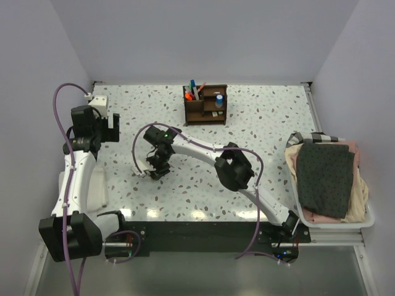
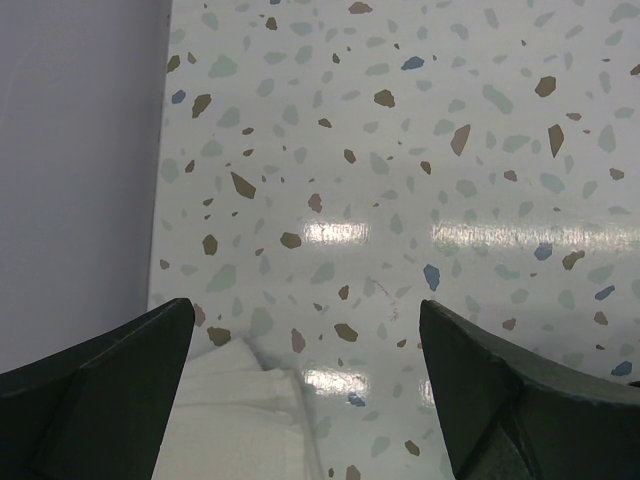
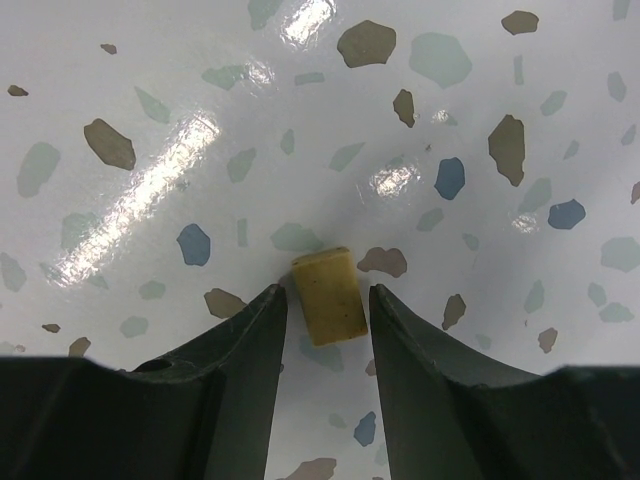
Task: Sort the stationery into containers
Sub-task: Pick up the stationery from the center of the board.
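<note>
A small tan eraser block [image 3: 327, 296] lies on the speckled table between the fingers of my right gripper [image 3: 328, 290]. The jaws stand slightly apart around it, with a thin gap on each side. In the top view the right gripper [image 1: 155, 166] is low over the table's left middle. The dark brown wooden organizer [image 1: 205, 111] stands at the back centre, holding pens, an orange marker [image 1: 188, 95] and a blue-capped piece [image 1: 219, 98]. My left gripper [image 2: 305, 305] is wide open and empty above the table near the left wall.
A folded white cloth [image 2: 240, 400] lies under the left gripper, by the left wall [image 2: 70, 180]. A white basket [image 1: 364, 216] with dark and pink cloths [image 1: 326, 176] stands at the right edge.
</note>
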`<move>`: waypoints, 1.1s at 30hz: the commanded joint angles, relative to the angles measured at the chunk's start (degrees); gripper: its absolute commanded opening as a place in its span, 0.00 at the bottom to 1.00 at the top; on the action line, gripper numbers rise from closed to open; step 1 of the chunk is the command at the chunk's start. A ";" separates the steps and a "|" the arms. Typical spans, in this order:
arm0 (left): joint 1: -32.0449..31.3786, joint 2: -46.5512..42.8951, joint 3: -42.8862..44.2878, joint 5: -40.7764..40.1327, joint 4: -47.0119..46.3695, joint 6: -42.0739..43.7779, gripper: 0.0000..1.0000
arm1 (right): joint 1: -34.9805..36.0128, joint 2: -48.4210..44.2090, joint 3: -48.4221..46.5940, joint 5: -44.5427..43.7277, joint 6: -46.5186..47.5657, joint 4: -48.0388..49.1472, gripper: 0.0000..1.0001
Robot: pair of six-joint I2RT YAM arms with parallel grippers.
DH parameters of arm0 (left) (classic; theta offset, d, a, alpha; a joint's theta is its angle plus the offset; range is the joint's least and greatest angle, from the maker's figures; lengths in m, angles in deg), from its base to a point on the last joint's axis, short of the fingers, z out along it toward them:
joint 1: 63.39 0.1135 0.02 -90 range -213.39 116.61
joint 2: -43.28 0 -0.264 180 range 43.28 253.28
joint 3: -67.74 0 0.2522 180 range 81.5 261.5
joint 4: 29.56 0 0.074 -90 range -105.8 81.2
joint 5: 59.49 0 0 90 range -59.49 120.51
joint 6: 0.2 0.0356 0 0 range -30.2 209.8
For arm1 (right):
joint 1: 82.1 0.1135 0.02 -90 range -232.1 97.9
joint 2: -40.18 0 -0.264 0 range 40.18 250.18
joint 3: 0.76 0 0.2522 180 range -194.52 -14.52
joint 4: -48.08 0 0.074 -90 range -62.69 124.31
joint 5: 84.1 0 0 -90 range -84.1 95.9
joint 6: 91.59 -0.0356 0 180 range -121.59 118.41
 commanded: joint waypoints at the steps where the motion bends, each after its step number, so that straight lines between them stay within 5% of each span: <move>1: -0.13 0.16 0.62 0.99 -2.77 -0.43 1.00 | -0.54 0.43 2.45 -3.42 -1.69 -4.15 0.44; 19: -0.22 0.33 0.35 0.99 -2.86 -0.69 1.00 | -1.60 0.25 5.61 -6.67 -0.63 -3.89 0.44; 24: -0.22 0.33 0.27 2.21 -2.86 -0.95 1.00 | -1.86 1.75 3.68 -6.32 -1.33 -4.77 0.33; 30: -0.22 0.86 0.62 3.10 -3.03 -1.74 1.00 | -1.86 0.17 5.16 -6.32 -11.51 -0.05 0.23; 33: -0.14 1.47 1.32 3.80 -2.94 -2.01 1.00 | -2.12 -4.65 11.64 -9.21 -25.82 9.68 0.23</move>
